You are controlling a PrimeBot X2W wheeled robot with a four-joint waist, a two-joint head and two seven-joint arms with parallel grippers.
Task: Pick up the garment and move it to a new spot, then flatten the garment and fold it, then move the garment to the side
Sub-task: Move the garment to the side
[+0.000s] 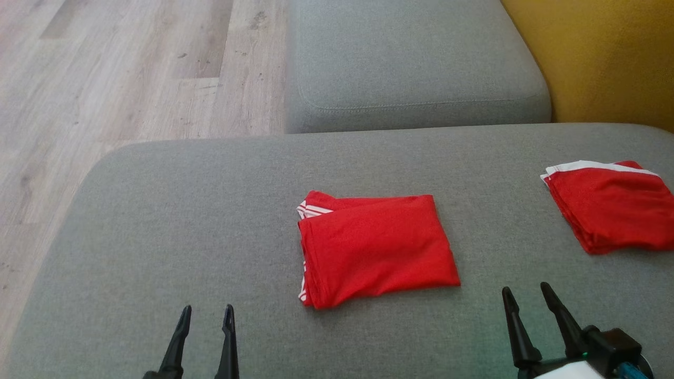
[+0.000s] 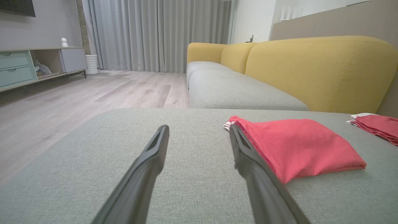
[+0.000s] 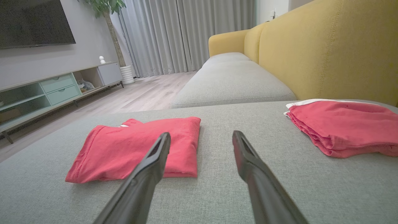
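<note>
My left gripper (image 1: pixel 207 309) hangs low over the grey seat cushion (image 1: pixel 158 221), its two dark fingers spread and holding nothing; my right gripper (image 1: pixel 525 289) is likewise spread and empty, near the front edge of the same cushion. Between them and a little further out lies the folded red garment (image 1: pixel 376 247), a neat rectangle flat on the cushion, touching neither gripper; in the left wrist view its nearest corner sits just beside my right-hand finger.

The cloth looks like thin sports jersey with a fine mesh weave, with white stripe trim (image 1: pixel 310 210) peeping out at its left end; I judge it light, limp and rather slick, so the layers could slide apart if I lift by the top ply alone. I would pinch through the whole stack at the rounded fold along its left side and at the opposite end, one gripper to each, and carry it level.

The cushion is a coarse woven fabric, soft and slightly yielding; a second folded red garment (image 1: pixel 611 208), white-banded, rests well apart at the right; beyond are a yellow upholstered backrest (image 1: pixel 605 52) and a pale wood-plank floor (image 1: pixel 105 79).
</note>
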